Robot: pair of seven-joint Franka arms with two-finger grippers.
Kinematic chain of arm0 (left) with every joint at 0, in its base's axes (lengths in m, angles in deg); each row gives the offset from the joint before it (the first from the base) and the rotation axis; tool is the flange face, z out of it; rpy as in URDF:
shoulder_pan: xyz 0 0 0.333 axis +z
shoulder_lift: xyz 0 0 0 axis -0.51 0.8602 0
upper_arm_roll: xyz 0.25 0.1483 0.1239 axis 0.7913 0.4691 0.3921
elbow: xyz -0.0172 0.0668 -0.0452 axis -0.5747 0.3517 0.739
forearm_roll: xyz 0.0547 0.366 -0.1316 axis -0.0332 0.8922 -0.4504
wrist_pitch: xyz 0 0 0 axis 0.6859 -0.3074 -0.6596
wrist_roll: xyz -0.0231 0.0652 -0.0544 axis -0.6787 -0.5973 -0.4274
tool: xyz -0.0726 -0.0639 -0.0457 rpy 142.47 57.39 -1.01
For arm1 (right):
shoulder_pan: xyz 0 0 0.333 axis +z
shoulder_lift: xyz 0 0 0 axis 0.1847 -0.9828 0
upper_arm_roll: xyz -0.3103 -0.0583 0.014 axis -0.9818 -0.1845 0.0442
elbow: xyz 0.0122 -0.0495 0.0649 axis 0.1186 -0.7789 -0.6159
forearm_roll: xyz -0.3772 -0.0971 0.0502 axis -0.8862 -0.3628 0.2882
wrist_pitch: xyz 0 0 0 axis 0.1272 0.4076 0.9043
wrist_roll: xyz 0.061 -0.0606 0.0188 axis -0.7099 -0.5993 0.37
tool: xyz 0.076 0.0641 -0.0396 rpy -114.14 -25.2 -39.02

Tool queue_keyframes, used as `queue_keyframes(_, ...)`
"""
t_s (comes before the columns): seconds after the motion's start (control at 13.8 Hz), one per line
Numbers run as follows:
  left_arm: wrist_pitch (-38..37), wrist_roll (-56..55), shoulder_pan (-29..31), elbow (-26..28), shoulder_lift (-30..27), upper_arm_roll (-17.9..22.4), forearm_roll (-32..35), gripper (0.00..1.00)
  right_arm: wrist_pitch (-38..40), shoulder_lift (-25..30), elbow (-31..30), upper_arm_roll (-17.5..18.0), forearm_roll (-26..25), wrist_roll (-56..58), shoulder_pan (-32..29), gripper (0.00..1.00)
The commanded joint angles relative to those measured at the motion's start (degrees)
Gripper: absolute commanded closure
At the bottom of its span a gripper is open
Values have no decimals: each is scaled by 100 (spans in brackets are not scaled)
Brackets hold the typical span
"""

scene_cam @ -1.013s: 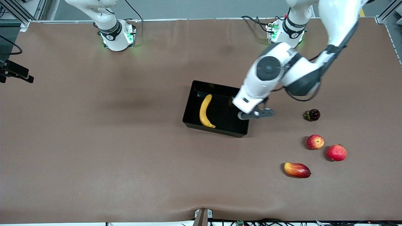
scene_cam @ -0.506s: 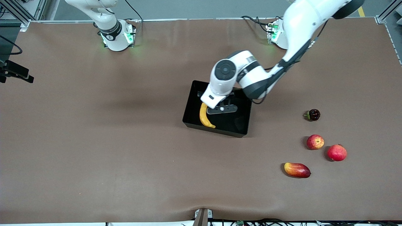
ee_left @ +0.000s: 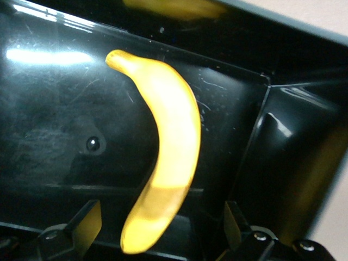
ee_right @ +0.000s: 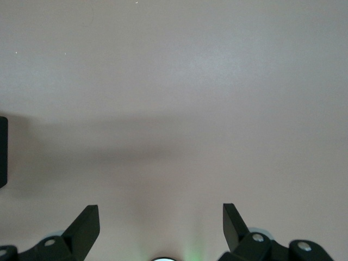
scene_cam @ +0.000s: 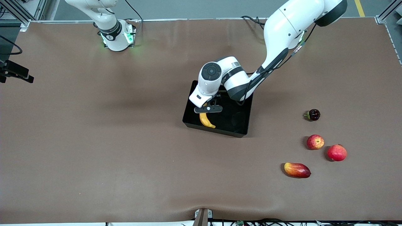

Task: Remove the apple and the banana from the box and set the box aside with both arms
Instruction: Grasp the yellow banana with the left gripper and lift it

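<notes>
The yellow banana [scene_cam: 206, 121] lies in the black box [scene_cam: 246, 124] near mid-table, on the box's side toward the right arm's end. My left gripper [scene_cam: 208, 109] hangs just above the banana and hides its upper half. In the left wrist view the banana [ee_left: 168, 157] runs between the fingers [ee_left: 87, 223] of the open left gripper [ee_left: 161, 225], with gaps on both sides. The small red apple [scene_cam: 315, 142] with yellow blotches sits on the table toward the left arm's end. My right gripper [ee_right: 161, 223] is open over bare table, empty, and its arm waits.
An all-red round fruit [scene_cam: 337, 153] sits beside the apple, nearer the camera. A red-yellow mango [scene_cam: 297, 169] lies nearer still. A small dark fruit [scene_cam: 313, 115] lies farther from the camera than the apple. The brown table [scene_cam: 94, 141] spreads wide toward the right arm's end.
My left arm has swung from the box's edge on the left arm's side across the box to over the banana, and has come lower. The fruits and box have not moved.
</notes>
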Motion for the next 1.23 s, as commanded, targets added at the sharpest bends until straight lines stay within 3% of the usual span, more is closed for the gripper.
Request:
queue_keyframes(0.0, 82, 29, -169, -138, 271, 94, 219, 3, 38, -23, 67, 86, 31, 59, -133, 0)
queue_keyframes(0.36, 457, -67, -292, -138, 562, 207, 439, 6, 29, -23, 67, 86, 31, 59, -133, 0)
queue_keyframes(0.43, 529, -76, -335, -120, 580, 304, 439, 14, 29, -31, 67, 86, 31, 59, -133, 0)
queue_keyframes(0.58, 521, -67, -397, -111, 615, 322, 439, 51, 29, -31, 67, 86, 31, 59, -142, 0)
queue_keyframes(0.72, 469, -76, -362, -50, 598, 322, 439, 98, 38, -31, 67, 86, 31, 59, -133, 0)
queue_keyframes(0.94, 398, -76, -345, -6, 501, 322, 439, 100, 38, -31, 67, 86, 31, 59, -142, 0)
queue_keyframes(1.16, -364, -41, -310, -111, 159, 191, 378, 100, 29, -31, 67, 86, 31, 59, -142, 0)
